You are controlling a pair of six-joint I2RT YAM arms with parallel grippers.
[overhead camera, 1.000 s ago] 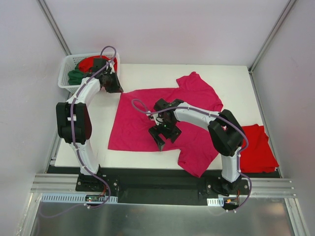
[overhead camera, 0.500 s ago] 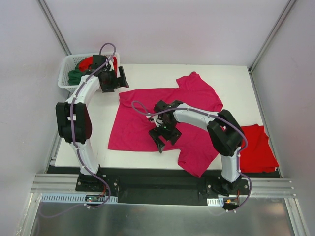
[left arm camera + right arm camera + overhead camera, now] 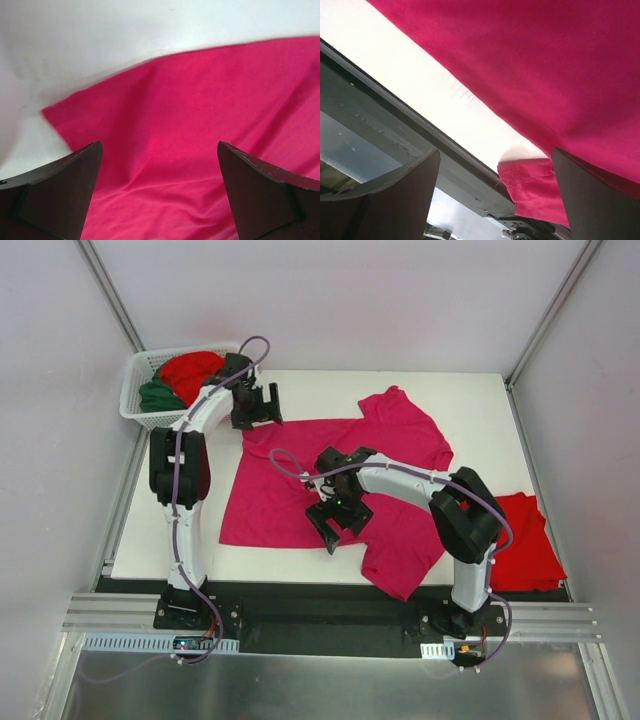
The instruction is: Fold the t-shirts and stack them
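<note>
Left end effector (image 3: 262, 406), right end effector (image 3: 338, 527) wide over magenta t-shirt (image 3: 275, 502); basket (image 3: 131, 390) overhead only

On my overhead feed I see a white worktop (image 3: 330, 390) boxed in by 3 plain pale walls: the back wall (image 3: 330, 300) across the top of the frame, the left wall (image 3: 50, 440) and the right wall (image 3: 600, 440). 2 grey metal posts slant in from the upper corners, the left post (image 3: 110, 295) and the right post (image 3: 555, 310). The light is soft and even, with only faint shadows. Along the bottom, a black strip (image 3: 330, 605) edges the worktop. An aluminium rail (image 3: 110, 615) lies beside it, and a brushed metal sheet (image 3: 320, 680) with a dull glare fills the lower frame. On my right wrist feed, the worktop's white edge runs diagonally above a dark grey frame (image 3: 380, 110).
</note>
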